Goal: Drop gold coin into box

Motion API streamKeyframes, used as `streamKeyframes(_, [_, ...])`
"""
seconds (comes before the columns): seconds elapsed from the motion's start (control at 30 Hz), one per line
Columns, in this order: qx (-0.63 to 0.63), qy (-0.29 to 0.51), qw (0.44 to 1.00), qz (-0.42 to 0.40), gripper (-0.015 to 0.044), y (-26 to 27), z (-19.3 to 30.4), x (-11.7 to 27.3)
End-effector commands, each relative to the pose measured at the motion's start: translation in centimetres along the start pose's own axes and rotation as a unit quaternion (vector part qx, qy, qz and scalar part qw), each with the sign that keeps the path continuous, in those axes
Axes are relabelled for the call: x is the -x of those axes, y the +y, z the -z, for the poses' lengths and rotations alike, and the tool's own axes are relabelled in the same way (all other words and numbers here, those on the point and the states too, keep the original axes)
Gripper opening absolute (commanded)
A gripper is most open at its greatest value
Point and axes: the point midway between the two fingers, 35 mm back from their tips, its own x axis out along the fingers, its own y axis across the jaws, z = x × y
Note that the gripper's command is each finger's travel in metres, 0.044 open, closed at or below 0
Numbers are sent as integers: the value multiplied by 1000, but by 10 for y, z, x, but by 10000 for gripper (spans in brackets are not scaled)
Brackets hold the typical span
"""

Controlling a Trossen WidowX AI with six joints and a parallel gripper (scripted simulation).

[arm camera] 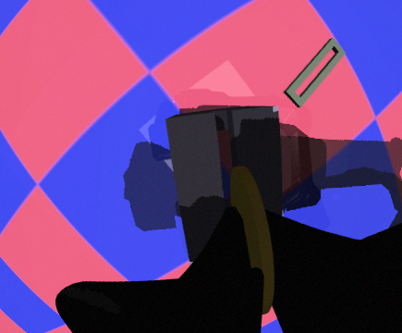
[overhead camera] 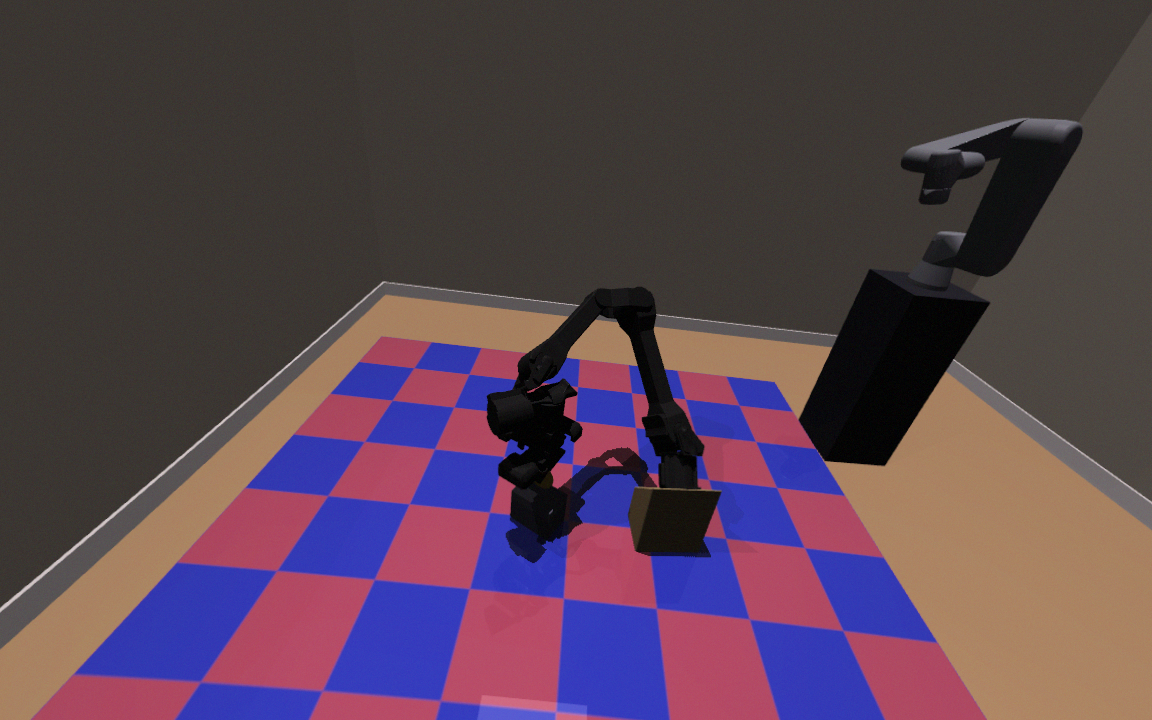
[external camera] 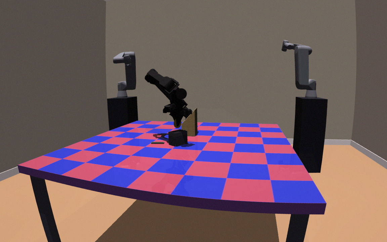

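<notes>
The gold coin (arm camera: 252, 225) is pinched edge-on between the jaws of the gripper (arm camera: 259, 290), which are pressed onto its two flat faces. In the wrist view it is a thin yellow-olive sliver in the lower middle of the frame, and its upper end lies over the top of the grey box (arm camera: 225, 161). In the exterior view the coin (external camera: 177, 123) hangs just above the box (external camera: 177, 137), near the centre of the frame; whether it touches the lid I cannot tell. The slot is a dark narrow line on the lid in the wrist view, about in line with the coin.

The dark-green holder (arm camera: 313, 74) lies flat on a pink square in the upper right of the wrist view, a slim rectangular frame with a dark hollow. In the exterior view the holder (external camera: 157, 143) is just left of the box.

The tabletop (external camera: 240, 168) has a glossy pattern of blue and pink squares and stands on dark legs. The floor is orange-tan and the walls are plain brown-grey. Two grey arms stand on black pedestals (external camera: 309, 132) at the back left and at the right.

The black arm (overhead camera: 634, 358) rises from its base, bends at the elbow and comes down steeply to the box. A tan wedge-shaped block (external camera: 191, 123) stands just behind the box.
</notes>
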Motion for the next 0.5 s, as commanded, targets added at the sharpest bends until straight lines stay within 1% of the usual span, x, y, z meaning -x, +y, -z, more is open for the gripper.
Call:
streamKeyframes(0.0, [2,2,1000,2,0,-1,2,-1])
streamKeyframes(0.47, [-5,1,1000,2,0,-1,0,2])
